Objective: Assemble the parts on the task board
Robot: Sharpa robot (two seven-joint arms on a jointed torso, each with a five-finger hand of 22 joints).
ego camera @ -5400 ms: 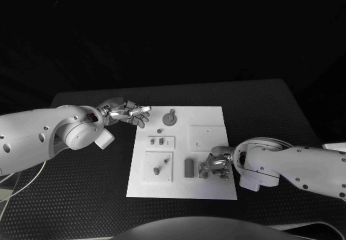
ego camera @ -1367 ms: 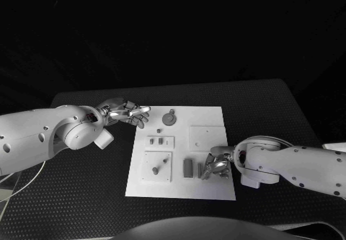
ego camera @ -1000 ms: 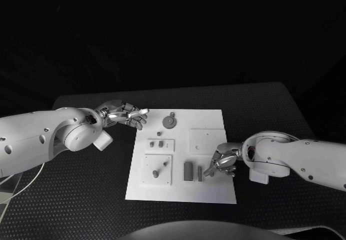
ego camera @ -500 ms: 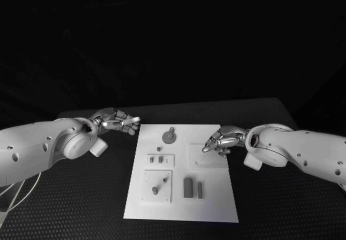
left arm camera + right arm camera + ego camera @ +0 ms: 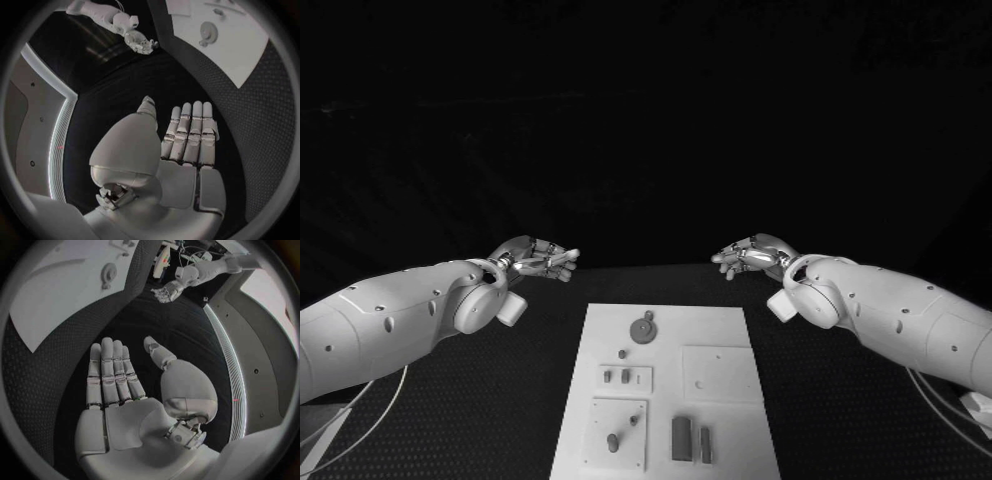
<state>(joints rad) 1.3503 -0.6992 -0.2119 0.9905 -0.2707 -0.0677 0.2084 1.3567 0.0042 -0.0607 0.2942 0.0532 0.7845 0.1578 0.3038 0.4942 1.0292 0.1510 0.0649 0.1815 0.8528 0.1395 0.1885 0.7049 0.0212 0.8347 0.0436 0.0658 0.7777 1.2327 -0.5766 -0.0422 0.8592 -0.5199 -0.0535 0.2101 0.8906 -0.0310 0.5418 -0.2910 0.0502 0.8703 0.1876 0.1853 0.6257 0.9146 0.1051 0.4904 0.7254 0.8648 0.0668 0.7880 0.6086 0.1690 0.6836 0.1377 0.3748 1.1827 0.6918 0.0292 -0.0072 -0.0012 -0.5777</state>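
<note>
While both hands, left hand (image 5: 538, 257) and right hand (image 5: 750, 254), hover empty and apparently spread beyond the task board's (image 5: 733, 330) far edge, bring one down squarely over a part.

The white task board (image 5: 718, 322) lies flat mid-table, a grey round disc (image 5: 643, 328) at its far end, two upright bars (image 5: 689, 439) side by side near its front edge.
</note>
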